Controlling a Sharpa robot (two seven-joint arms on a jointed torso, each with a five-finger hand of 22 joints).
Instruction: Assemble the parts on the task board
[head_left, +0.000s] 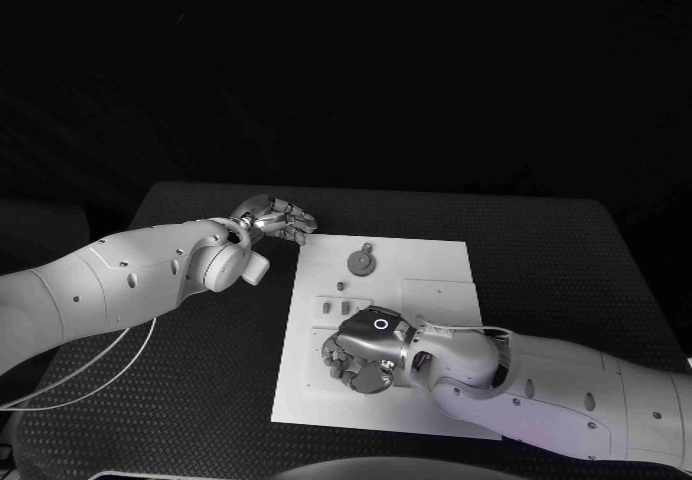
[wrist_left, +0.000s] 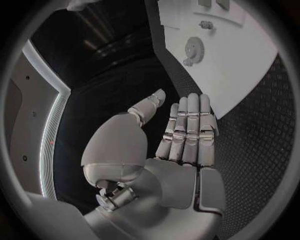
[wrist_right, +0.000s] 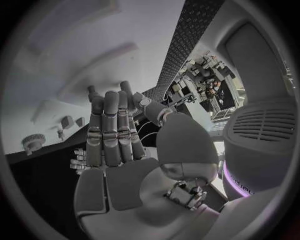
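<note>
While right hand (head_left: 368, 350) hovers flat over task board (head_left: 433, 270), fingers pressed together, holding a small part, gear (head_left: 362, 262) ahead could get bumped; left hand (head_left: 274, 220) empty, fingers straight.

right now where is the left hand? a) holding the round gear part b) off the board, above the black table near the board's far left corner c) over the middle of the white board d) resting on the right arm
b: in the head view the left hand is over the black table beside the task board, open and holding nothing; the gear lies untouched on the board.
</note>
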